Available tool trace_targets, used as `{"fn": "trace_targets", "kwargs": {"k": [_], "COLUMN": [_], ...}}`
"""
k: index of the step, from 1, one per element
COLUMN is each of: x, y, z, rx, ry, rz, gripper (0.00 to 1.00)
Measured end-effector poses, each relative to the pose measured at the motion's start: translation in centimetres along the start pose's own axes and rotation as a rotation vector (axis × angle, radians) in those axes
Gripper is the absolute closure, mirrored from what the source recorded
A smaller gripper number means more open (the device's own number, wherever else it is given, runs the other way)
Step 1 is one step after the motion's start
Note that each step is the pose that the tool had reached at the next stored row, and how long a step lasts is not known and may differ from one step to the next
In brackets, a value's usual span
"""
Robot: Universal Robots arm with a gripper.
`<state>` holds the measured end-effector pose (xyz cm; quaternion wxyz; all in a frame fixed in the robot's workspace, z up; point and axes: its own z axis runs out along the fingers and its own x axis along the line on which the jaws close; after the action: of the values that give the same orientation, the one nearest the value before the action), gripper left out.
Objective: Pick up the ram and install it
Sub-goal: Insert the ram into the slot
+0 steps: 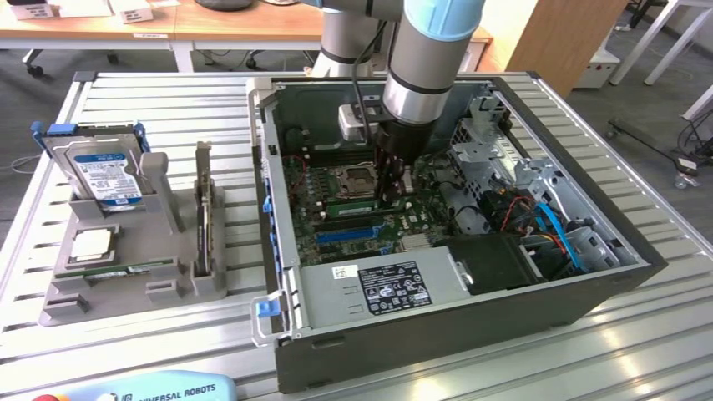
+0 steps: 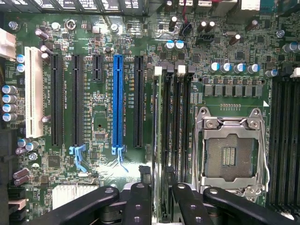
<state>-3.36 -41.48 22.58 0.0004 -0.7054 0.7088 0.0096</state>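
The ram [image 2: 161,140] stands edge-on in a memory slot beside the CPU socket [image 2: 229,145], a thin green board running the length of the slot. In the exterior view the ram [image 1: 352,204] shows as a green strip on the motherboard just below the socket. My gripper [image 2: 160,188] is straight above the ram, one black finger [image 2: 138,199] on each side with a gap between finger and board. In the exterior view my gripper [image 1: 392,197] reaches down inside the open computer case [image 1: 624,251]. The jaws stand open and nothing is lifted.
On the exterior view's left, a grey holder [image 1: 67,301] carries a hard drive [image 1: 106,171], a silver CPU chip [image 1: 92,242] and a dark card on edge [image 1: 203,209]. Around the gripper stand the case walls, drive cage [image 1: 490,142], cables [image 1: 552,230] and power supply [image 1: 379,288]. A blue expansion slot [image 2: 117,101] lies nearby.
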Motion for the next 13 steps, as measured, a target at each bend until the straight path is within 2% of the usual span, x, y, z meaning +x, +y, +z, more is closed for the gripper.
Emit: {"fn": "trace_targets", "kwargs": {"k": [13], "x": [0.0], "y": [0.00], "z": [-2.96], "rx": [-0.0001], "ry": [0.0002], "rz": [0.000], "gripper": [0.75]}}
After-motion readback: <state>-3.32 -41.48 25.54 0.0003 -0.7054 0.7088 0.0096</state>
